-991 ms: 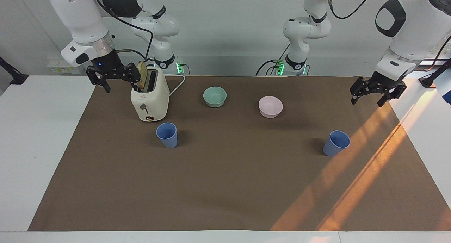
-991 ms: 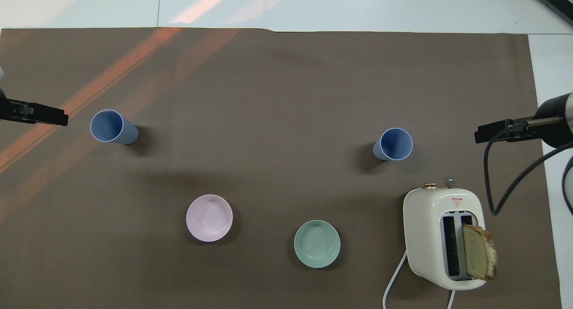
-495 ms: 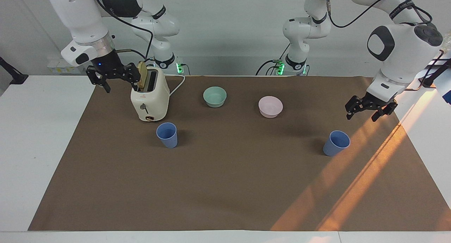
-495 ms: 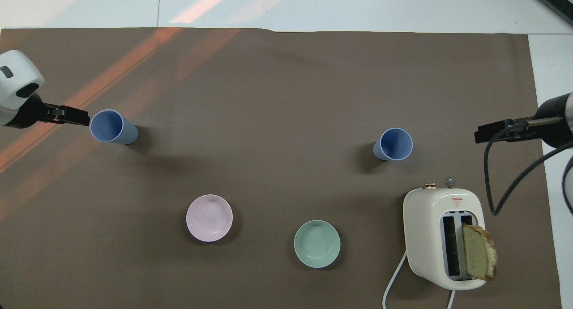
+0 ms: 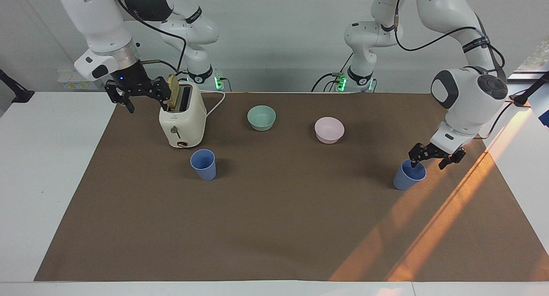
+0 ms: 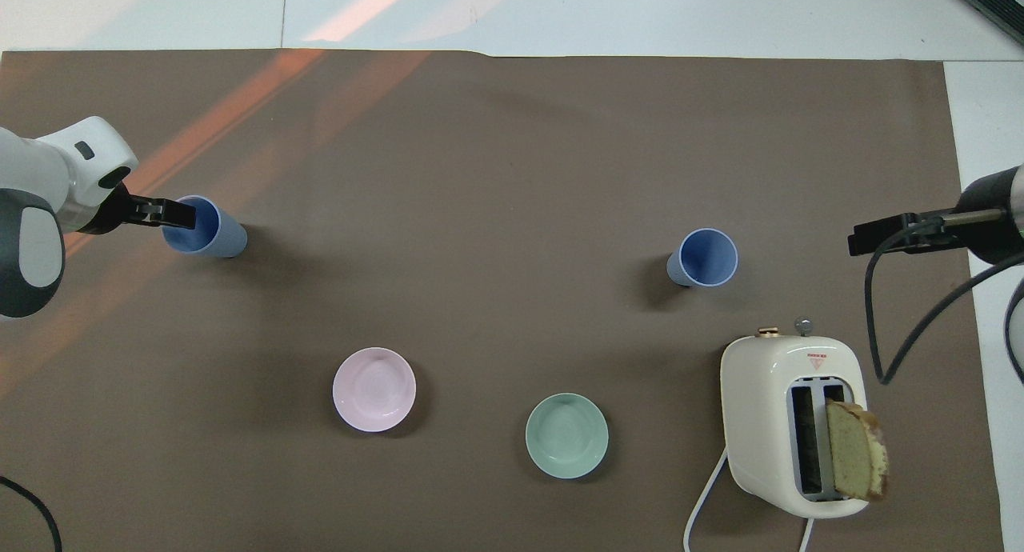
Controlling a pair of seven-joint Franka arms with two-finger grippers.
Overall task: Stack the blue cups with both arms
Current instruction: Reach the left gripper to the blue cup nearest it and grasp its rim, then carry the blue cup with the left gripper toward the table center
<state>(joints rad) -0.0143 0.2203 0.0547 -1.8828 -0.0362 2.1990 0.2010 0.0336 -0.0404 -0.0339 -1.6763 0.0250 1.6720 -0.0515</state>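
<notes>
While the left gripper (image 5: 432, 158) hung just above the rim of one blue cup (image 5: 408, 175), we saw its fingers spread wide, one fingertip over the cup's mouth and the other outside the rim toward the table's edge, gripping nothing. That cup stood upright on the brown mat (image 5: 274, 227) at the left arm's end of the table, beside a band of orange sunlight (image 5: 433, 227). From overhead the same gripper (image 6: 172, 214) covered part of the cup's (image 6: 210, 228) opening.

We found the second blue cup (image 5: 203, 164) upright too, well apart from the first, toward the right arm's end and just farther from the robots than the cream toaster (image 5: 183, 120). A slice of bread (image 5: 173, 96) stood up out of one toaster slot.

Our right gripper (image 5: 136, 95) waited in the air beside the toaster, at the mat's edge, its fingers also apart and empty. Between the two cups, nearer the robots, sat a mint-green bowl (image 5: 261, 117) and a pale pink bowl (image 5: 329, 130), side by side but not touching.
</notes>
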